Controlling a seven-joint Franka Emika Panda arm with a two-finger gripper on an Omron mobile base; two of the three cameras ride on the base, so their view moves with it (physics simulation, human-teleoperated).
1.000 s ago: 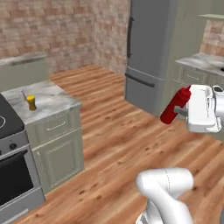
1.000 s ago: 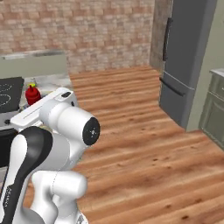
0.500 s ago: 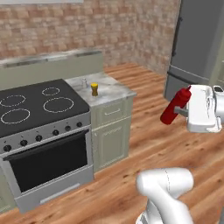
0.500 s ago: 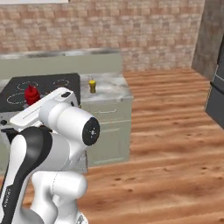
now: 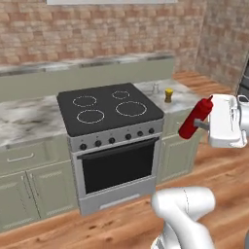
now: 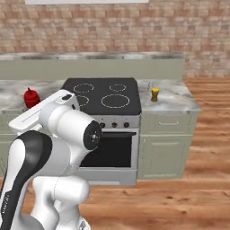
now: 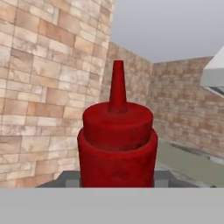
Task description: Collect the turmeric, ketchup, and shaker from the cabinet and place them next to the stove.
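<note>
Facing the stove [image 5: 109,107] now that the base has swung round from the fridge, the gripper [image 5: 202,124] pinches the ketchup [image 5: 195,118] aloft, with the turmeric [image 5: 168,95] already beside the burners.

Wall [image 5: 97,29]: brick, reddish-tan, behind the tabletop.
Backsplash [image 6: 90,69]: pale green band under the brick.
Tabletop [image 5: 29,119]: grey-white marble.
Oven door [image 5: 119,165]: dark glass, under a row of black knobs.
Cupboards [image 6: 161,150]: pale green, small handles, below the tabletop.
Drawer [image 5: 22,156]: pale green, bar handle.
Floor [image 6: 179,202]: wood planks, warm brown.
Hood [image 7: 214,76]: grey, upper edge.
</note>
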